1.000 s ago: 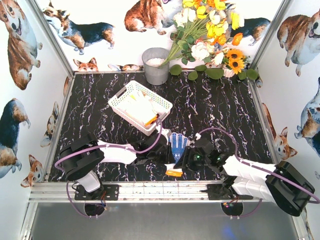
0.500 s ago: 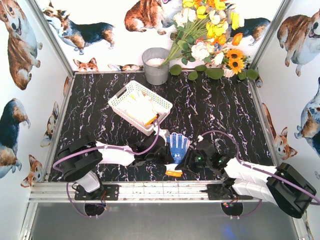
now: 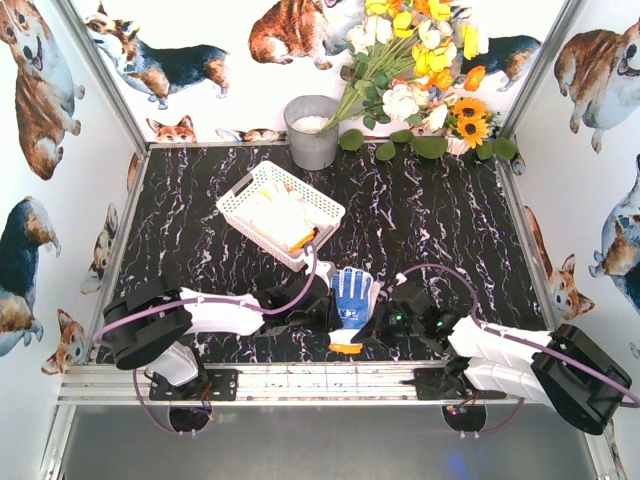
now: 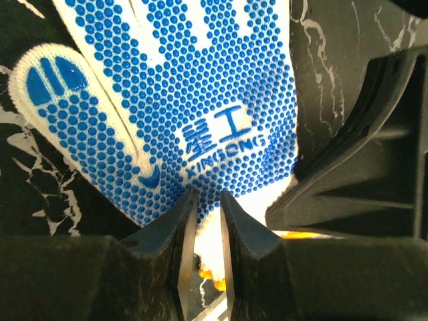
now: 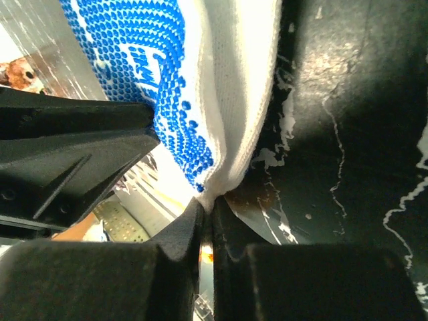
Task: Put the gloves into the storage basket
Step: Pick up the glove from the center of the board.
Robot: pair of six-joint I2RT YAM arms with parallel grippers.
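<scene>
A white glove with a blue-dotted palm (image 3: 354,293) lies palm-up near the table's front edge, its orange cuff (image 3: 347,347) toward the arms. My left gripper (image 3: 332,318) is nearly shut over the glove's white cuff, seen close up between the jaws in the left wrist view (image 4: 207,204). From the right, my right gripper (image 3: 373,322) is shut on the side edge of the same glove (image 5: 200,87), pinching the knit fold (image 5: 208,199). The white lattice storage basket (image 3: 240,196) sits behind and to the left, holding pale gloves with orange trim (image 3: 285,220).
A grey metal bucket (image 3: 313,132) stands at the back wall beside a bunch of artificial flowers (image 3: 420,60). An aluminium rail (image 3: 320,381) runs along the near edge by both arm bases. Printed walls close in the left, right and back.
My right gripper has closed onto the glove's side edge. The left gripper has stayed nearly shut over the cuff, and the glove has hardly shifted.
</scene>
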